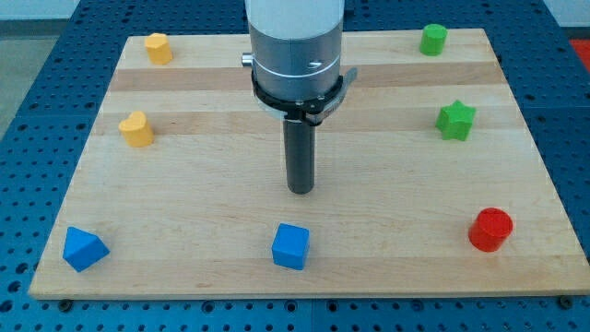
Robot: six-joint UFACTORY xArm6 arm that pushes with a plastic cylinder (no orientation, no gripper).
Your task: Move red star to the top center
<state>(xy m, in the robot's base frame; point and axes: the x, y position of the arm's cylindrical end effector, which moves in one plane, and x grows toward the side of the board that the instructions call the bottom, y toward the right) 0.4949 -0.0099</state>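
Note:
No red star shows in the camera view. The only red block is a red cylinder at the view's bottom right. My tip rests near the middle of the wooden board, touching no block. It is a little above the blue cube and far to the left of the red cylinder. The arm's wide grey body hides the board's top center.
A yellow block sits at the top left and a yellow heart at the left. A blue triangular block is at the bottom left. A green cylinder and a green star are at the right.

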